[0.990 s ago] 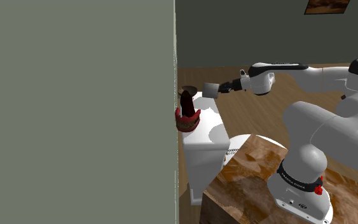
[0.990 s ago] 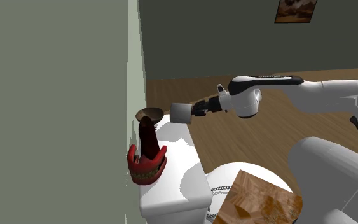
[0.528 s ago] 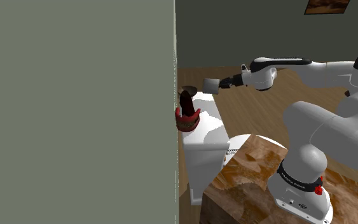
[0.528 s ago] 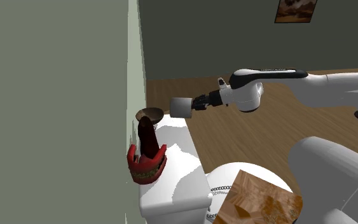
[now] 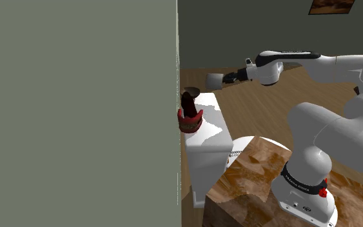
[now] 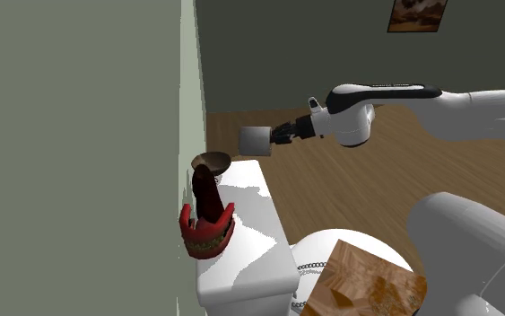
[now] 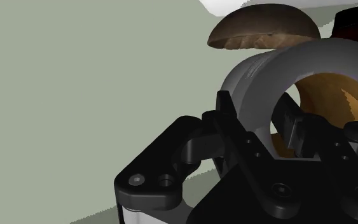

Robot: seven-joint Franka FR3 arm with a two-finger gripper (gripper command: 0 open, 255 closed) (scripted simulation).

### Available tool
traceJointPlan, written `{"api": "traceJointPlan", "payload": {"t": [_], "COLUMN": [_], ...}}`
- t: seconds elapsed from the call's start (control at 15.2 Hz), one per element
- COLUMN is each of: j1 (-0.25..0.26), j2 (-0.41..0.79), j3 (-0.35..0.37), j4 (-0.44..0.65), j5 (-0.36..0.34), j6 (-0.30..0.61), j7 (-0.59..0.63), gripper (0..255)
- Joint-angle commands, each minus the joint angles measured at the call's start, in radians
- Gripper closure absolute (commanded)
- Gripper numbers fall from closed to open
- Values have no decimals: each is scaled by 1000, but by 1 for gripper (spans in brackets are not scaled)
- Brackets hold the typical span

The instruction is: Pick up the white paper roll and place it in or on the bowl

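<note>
gripper: the gripper [image 6: 280, 133] is closed on the paper roll [image 6: 254, 139], with its wall pinched between the fingers.
roll: held in the air at frame centre, with its long axis level, in line with the fingers.
bowl: the brown bowl [image 6: 211, 162] is seen just below-left of the roll, on the white tank [image 6: 250, 242].
next: a short carry down-left is judged needed.

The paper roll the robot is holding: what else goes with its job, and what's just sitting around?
For the job: paper roll, held by the gripper; brown bowl.
Just sitting around: red holder with a dark thing in it; white toilet tank; wall picture.
</note>
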Motion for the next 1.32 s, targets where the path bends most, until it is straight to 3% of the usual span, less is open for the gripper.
{"api": "traceJointPlan", "payload": {"t": [0.0,0.4,1.19,1.25], "j1": [-10,-31,405,408], "j2": [12,48,75,67], "j3": [18,71,-25,-31], "j4": [1,6,170,169], "j5": [5,21,49,47], "j6": [-12,-39,191,195], "j7": [13,55,133,126], "gripper": [255,255,255,255]}}
